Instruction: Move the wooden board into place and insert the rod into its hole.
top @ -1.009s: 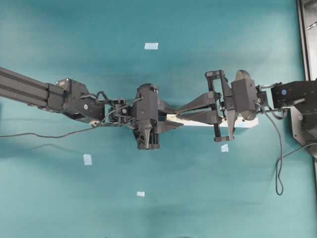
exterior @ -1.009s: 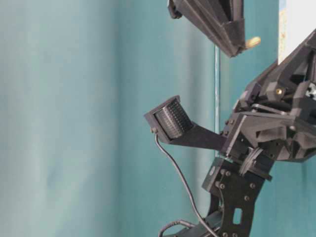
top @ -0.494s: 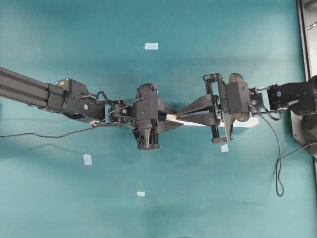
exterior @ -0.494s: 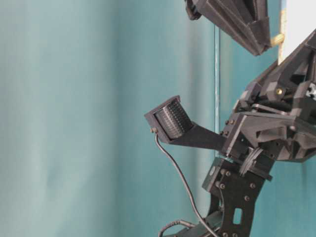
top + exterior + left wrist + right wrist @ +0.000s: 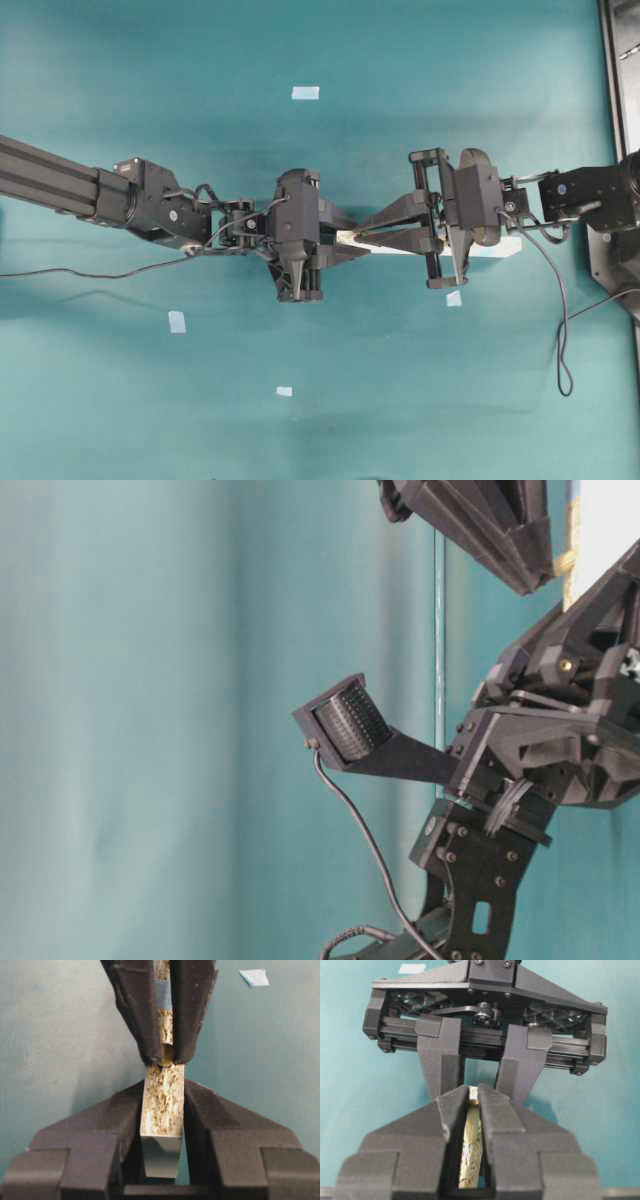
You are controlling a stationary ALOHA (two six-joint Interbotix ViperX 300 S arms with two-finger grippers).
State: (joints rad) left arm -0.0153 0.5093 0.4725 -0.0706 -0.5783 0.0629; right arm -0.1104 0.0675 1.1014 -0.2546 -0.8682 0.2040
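**Ana:** Near the middle of the table (image 5: 150,420), a little toward its right edge, the wooden board (image 5: 495,248) stands on its long edge, running left to right in the overhead view. Only its right end and a short pale stretch between the two arms show from above.

**Ben:** And the left gripper (image 5: 162,1110)?

**Ana:** Its fingers (image 5: 125,1115) are closed on the wooden board, one against each flat face, close to the board's left end. In the left wrist view the rough, speckled top edge runs up between them.

**Ben:** Where is the rod (image 5: 166,1055)?

**Ana:** Pinched between the tips of the right gripper (image 5: 165,1057), whose fingers are nearly together around it. It shows as a small brownish round end just above the board's top edge. From the table-level view its cream end (image 5: 563,563) pokes out of the fingertips right beside the board.

**Ben:** Is it in a hole?

**Ana:** I cannot tell; the fingertips cover that spot, and whether the rod touches the board is unclear.

**Ben:** Anything else around?

**Ana:** Small pale-blue tape patches on the table: one toward the far edge (image 5: 305,93), one just in front of the right gripper (image 5: 453,298), two toward the near left (image 5: 177,321). A blue patch also sits on the board's top edge (image 5: 163,995).
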